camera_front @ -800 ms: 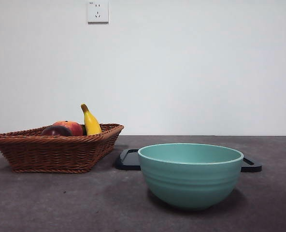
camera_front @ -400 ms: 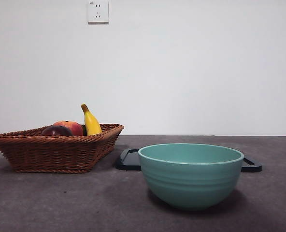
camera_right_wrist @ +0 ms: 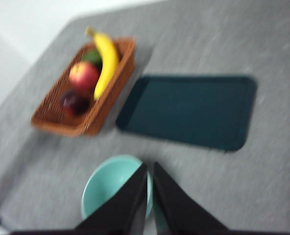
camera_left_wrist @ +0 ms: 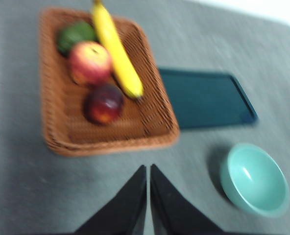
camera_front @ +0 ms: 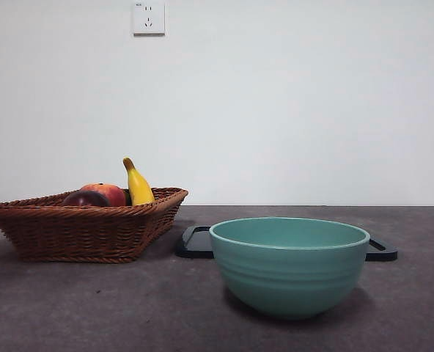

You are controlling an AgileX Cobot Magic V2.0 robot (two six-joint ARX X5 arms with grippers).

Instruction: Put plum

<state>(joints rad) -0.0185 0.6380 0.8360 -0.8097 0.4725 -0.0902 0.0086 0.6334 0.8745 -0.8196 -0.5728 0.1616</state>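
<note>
The reach has not begun: both tools, left tool (camera_left_wrist: 148, 169) and right tool (camera_right_wrist: 149, 167), hang high with jaws pressed together. The plum (camera_left_wrist: 104, 104) lies in the basket (camera_left_wrist: 54, 142), well ahead of the left tool and, through the blur, probably beside the banana (camera_left_wrist: 116, 51). Next, that tool must spread and descend over it.

Plum (camera_left_wrist: 104, 104): dark maroon-purple, almost black, reddish patch low on one side.
Basket (camera_front: 78, 231): reddish-brown wicker, woven ribbed pattern.
Banana (camera_left_wrist: 116, 51): yellow, darker brown tip (tip seen in front view).
Round fruit (camera_left_wrist: 89, 62) beside plum: red with yellow-orange blush.
Fruit (camera_left_wrist: 74, 35) at basket's far corner: dark green.
Tray (camera_right_wrist: 189, 110): flat dark teal, near black, plain.
Bowl (camera_front: 289, 265): pale turquoise, faint horizontal ridges on outer wall.
Table (camera_front: 92, 308): mottled dark grey.
Wall (camera_front: 290, 95): plain white; socket (camera_front: 149, 17) white.
Left gripper (camera_left_wrist: 148, 172), right gripper (camera_right_wrist: 149, 171): black.
</note>
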